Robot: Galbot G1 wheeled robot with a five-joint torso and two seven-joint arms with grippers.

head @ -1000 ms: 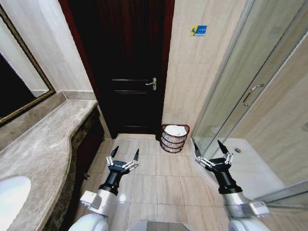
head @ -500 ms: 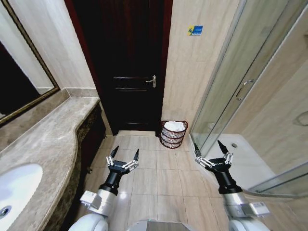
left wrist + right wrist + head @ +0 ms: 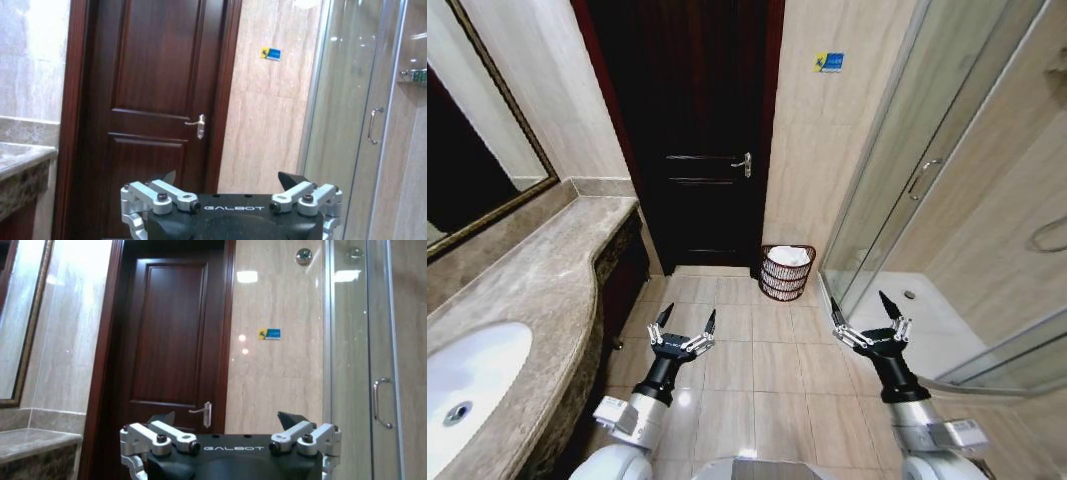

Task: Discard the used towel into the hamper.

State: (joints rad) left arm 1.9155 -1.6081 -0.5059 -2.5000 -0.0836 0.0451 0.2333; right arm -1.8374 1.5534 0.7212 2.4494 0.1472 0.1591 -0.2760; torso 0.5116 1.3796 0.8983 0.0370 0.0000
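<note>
Five entries, ordered from largest to smallest.

1. Door (image 3: 695,130): dark wood, shut, metal handle at mid-height. It fills the far wall between the vanity and the tiled wall panel; the robot faces it squarely, both wrist views looking straight at it.

2. Surface (image 3: 537,300): grey-brown stone vanity top along the robot's left, white sink (image 3: 462,385) set into its near end, framed mirror above. Nothing of the task lies on the visible part.

3. Shower enclosure (image 3: 927,180): glass, on the robot's right, its door open, with a bar handle.

4. Hamper (image 3: 787,271): dark wire basket standing upright on the floor tiles in the corner, just beside the door frame and near the shower glass. White cloth, presumably the towel (image 3: 790,256), already sits heaped in its mouth (so the discard looks done, judged from how things lie).

5. Tools: left tool (image 3: 683,322) and right tool (image 3: 868,309), both held low over bare floor, well apart from the hamper, fingers spread wide and holding nothing, a carrying posture suited to driving rather than reaching.
</note>
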